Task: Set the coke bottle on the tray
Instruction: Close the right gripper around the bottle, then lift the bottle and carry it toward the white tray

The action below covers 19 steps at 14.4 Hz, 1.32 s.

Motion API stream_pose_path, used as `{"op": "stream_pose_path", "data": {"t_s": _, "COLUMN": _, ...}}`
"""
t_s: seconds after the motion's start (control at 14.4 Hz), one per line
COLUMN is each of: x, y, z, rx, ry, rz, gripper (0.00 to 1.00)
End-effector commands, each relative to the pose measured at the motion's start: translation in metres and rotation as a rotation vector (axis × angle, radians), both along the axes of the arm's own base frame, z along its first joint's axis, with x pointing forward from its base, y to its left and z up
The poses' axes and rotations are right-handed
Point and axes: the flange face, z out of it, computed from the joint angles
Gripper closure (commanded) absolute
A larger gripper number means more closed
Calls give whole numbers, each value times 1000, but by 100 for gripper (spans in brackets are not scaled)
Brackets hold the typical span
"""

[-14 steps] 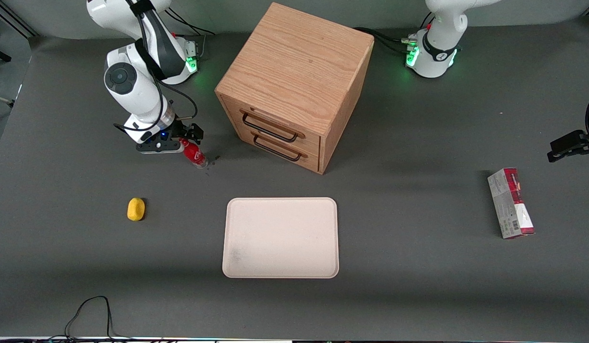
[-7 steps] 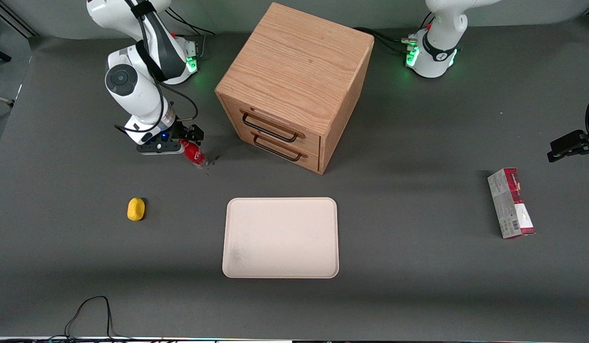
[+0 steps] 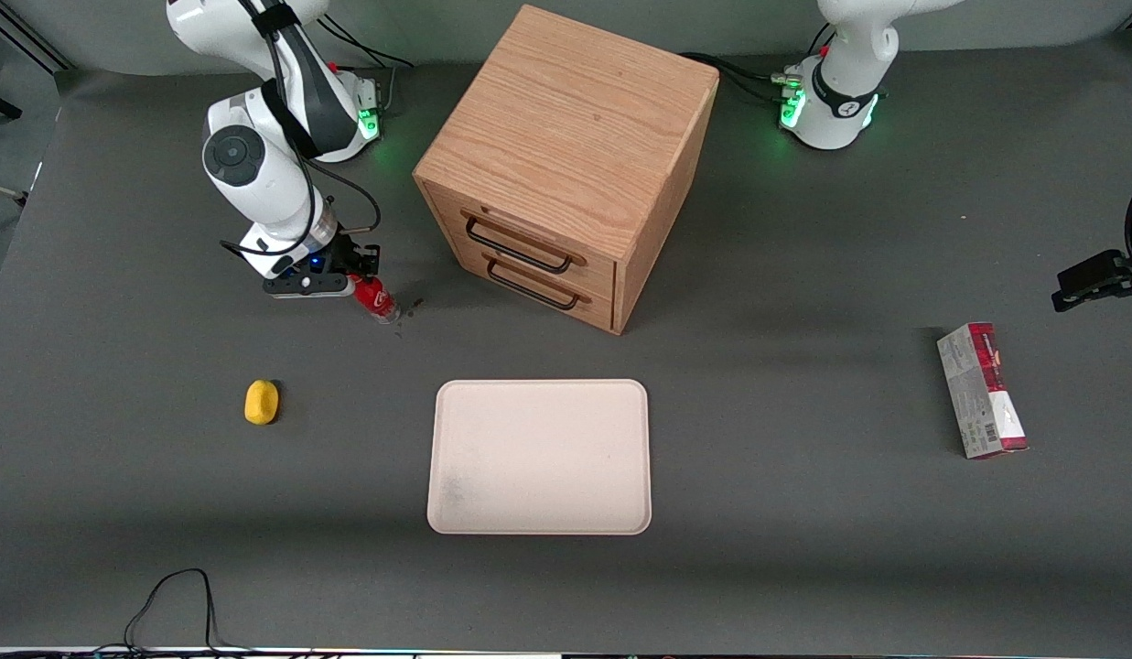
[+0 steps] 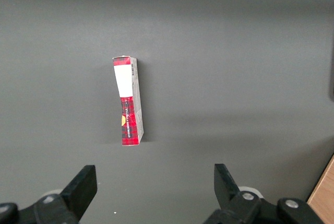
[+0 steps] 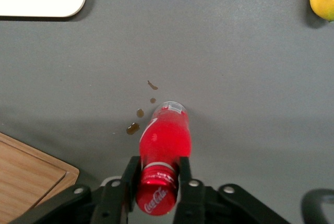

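— Where's the coke bottle [image 5: 164, 145] now?
— Down on the counter, toward the working arm's end, nearer the counter's robot-base edge than its camera edge. Farther from the front camera than the tray [image 3: 539, 456] and well apart from it. Standing or nearly so, tilted a little, clear base on the mat, a few dark specks just beside it.
— And the gripper [image 5: 156, 182]?
— Right at the bottle's top. Fingers [image 5: 129, 174] closed in against the red cap end, one each side, gripping the coke bottle; narrow gap, filled by the neck.
— Handling?
— Probably light, small, rigid plastic. Smooth and round, so likely slippery, prone to swinging from a hold this high. Safer taken lower, around the labelled body, or else carried slowly and upright.
— Arm pose?
— Reaching down steeply from its base at the counter's corner, wrist bent over the bottle, gripper pointing downward, just beside the wooden cabinet [image 3: 566, 165]. Yellow lump [image 3: 262, 402] nearer the camera edge, out of the way.
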Motion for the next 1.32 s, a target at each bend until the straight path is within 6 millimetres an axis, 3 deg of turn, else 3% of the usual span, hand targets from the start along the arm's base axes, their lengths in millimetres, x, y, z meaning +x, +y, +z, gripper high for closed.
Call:
{"op": "stream_pose_path", "data": {"t_s": 0.0, "x": 2, "y": 2, "z": -3, "rx": -4, "ry": -10, "rz": -3, "gripper": 83}}
{"op": "stream_pose_path", "data": {"t_s": 0.21, "x": 6, "y": 3, "z": 6, "rx": 0, "ry": -20, "rz": 4, "gripper": 85}}
{"op": "stream_pose_path", "data": {"t_s": 0.35, "x": 18, "y": 7, "z": 32, "rx": -7, "ry": -2, "rz": 3, "gripper": 86}}
{"op": "stream_pose_path", "data": {"t_s": 0.7, "x": 60, "y": 13, "z": 164, "rx": -35, "ry": 70, "rz": -13, "gripper": 86}}
{"op": "stream_pose_path", "data": {"t_s": 0.97, "x": 61, "y": 11, "z": 260, "rx": -37, "ry": 75, "rz": -20, "gripper": 88}}
{"op": "stream_pose_path", "data": {"t_s": 1.11, "x": 60, "y": 10, "z": 293, "rx": -33, "ry": 62, "rz": -20, "gripper": 89}}
{"op": "stream_pose_path", "data": {"t_s": 1.25, "x": 69, "y": 14, "z": 305, "rx": -30, "ry": 51, "rz": -19, "gripper": 89}}
